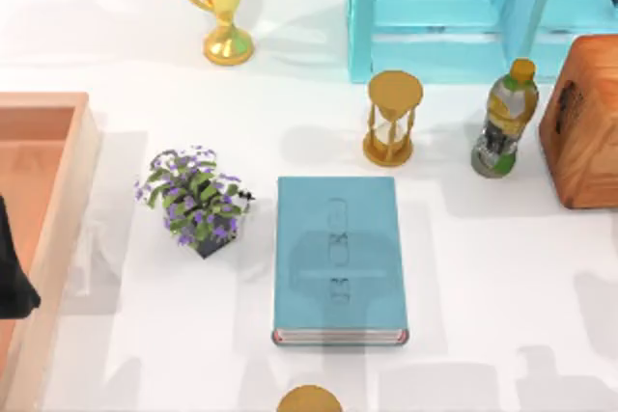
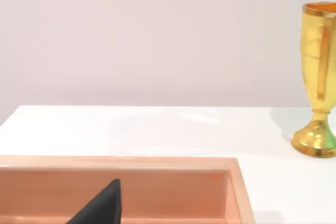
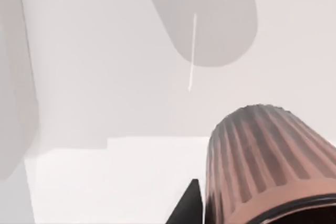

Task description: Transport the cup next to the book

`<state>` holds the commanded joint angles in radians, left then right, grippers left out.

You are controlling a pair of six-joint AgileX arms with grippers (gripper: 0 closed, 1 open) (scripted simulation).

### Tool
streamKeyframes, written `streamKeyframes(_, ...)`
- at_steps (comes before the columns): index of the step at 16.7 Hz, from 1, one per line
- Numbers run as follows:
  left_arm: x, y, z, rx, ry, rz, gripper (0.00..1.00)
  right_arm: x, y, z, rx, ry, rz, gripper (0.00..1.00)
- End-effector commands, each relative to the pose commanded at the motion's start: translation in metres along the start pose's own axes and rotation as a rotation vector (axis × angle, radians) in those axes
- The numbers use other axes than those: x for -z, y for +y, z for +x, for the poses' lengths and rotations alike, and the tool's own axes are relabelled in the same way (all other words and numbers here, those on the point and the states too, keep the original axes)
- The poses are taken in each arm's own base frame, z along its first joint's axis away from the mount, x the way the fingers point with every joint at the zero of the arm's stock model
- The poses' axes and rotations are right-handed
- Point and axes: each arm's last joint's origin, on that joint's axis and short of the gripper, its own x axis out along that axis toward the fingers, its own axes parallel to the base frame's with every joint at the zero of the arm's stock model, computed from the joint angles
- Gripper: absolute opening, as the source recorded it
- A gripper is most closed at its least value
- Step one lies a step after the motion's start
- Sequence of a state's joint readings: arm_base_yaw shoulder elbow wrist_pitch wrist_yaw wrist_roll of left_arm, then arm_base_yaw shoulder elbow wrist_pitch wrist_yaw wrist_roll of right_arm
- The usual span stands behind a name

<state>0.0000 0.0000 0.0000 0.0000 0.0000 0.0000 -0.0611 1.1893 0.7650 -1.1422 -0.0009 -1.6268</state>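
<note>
Starting at the table's left, the left gripper (image 1: 12,282) hangs over the wooden tray (image 1: 58,209); whether its fingers are open cannot be told. The book (image 1: 338,258) lies flat mid-table. A round golden-brown thing sits just below the book's near edge. In the right wrist view, the cup (image 3: 268,166) is right beside a dark fingertip (image 3: 189,205) of the right gripper; its grip cannot be told.

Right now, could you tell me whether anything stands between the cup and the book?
That cannot be told. In the top view the cup does not show; a round golden-brown thing is just below the page edge of the book, with bare table between them; the potted plant stands off to the book's left, the hourglass beyond its far end.
</note>
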Motion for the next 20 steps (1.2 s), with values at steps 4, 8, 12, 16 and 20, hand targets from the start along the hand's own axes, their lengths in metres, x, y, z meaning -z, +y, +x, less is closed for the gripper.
streamKeyframes(4,0.000,0.000,0.000,0.000,0.000,0.000,1.00,0.000,0.000,0.001,-0.005,0.000,0.000,0.00)
streamKeyframes(8,0.000,0.000,0.000,0.000,0.000,0.000,1.00,-0.012,-0.012,-0.006,-0.005,0.006,0.035,0.00)
streamKeyframes(12,0.000,0.000,0.000,0.000,0.000,0.000,1.00,-0.043,-0.035,-0.020,0.002,0.016,0.164,0.00)
streamKeyframes(16,0.000,0.000,0.000,0.000,0.000,0.000,1.00,-0.086,-0.057,-0.031,0.008,0.023,0.413,0.00)
streamKeyframes(20,0.000,0.000,0.000,0.000,0.000,0.000,1.00,-0.130,-0.074,-0.037,0.011,0.027,0.729,0.00)
